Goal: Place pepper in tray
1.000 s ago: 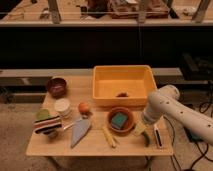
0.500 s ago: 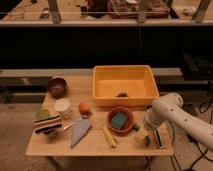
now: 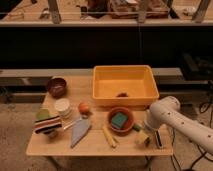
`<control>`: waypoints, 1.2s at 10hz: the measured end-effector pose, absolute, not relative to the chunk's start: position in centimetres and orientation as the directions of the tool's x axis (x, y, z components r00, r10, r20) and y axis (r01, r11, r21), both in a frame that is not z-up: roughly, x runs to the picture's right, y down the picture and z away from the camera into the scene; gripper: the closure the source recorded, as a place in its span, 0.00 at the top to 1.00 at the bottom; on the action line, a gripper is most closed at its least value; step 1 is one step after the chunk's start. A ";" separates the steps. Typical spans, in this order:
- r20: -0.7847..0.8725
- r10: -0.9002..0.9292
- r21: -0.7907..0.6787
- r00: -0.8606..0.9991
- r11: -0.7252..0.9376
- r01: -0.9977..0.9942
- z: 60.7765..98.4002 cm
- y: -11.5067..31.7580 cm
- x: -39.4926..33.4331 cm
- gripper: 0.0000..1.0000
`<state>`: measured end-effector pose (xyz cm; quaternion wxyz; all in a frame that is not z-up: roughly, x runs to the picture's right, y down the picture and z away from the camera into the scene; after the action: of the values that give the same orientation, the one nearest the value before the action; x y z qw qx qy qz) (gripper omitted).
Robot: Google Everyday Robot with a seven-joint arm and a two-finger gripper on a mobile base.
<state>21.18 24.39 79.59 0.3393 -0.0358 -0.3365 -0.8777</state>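
Observation:
The yellow tray [image 3: 102,85] stands at the back middle of the wooden table, with a small dark lump [image 3: 121,94] inside it. My white arm comes in from the right and bends down to the table's front right. The gripper [image 3: 142,135] is low over the table, just right of the terracotta bowl [image 3: 120,129]. A small green shape that looks like the pepper [image 3: 136,128] shows right at the gripper, between it and the bowl. The pepper lies on the table, but I cannot tell whether it is held.
The terracotta bowl holds a teal block [image 3: 119,120]. A pale yellow stick [image 3: 109,136] lies left of it. Further left are a grey-blue wedge [image 3: 79,132], an orange fruit [image 3: 84,108], a white cup [image 3: 62,107], a striped stack [image 3: 46,124] and a dark bowl [image 3: 56,86].
My arm has dropped lower and its gripper has come down to the table by the terracotta bowl. The other objects have not moved.

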 end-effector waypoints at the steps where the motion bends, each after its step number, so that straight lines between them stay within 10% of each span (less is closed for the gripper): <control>1: 0.293 -0.566 0.568 -0.771 -0.546 0.616 79.7 24.6 21.1 0.80; 10: 0.331 -0.520 0.571 -0.787 -0.553 0.606 80.3 26.3 20.6 0.06; 12: 0.343 -0.529 0.566 -0.776 -0.543 0.620 79.9 26.2 20.8 0.05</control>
<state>20.79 26.16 79.86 0.3282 -0.0655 -0.3477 -0.8758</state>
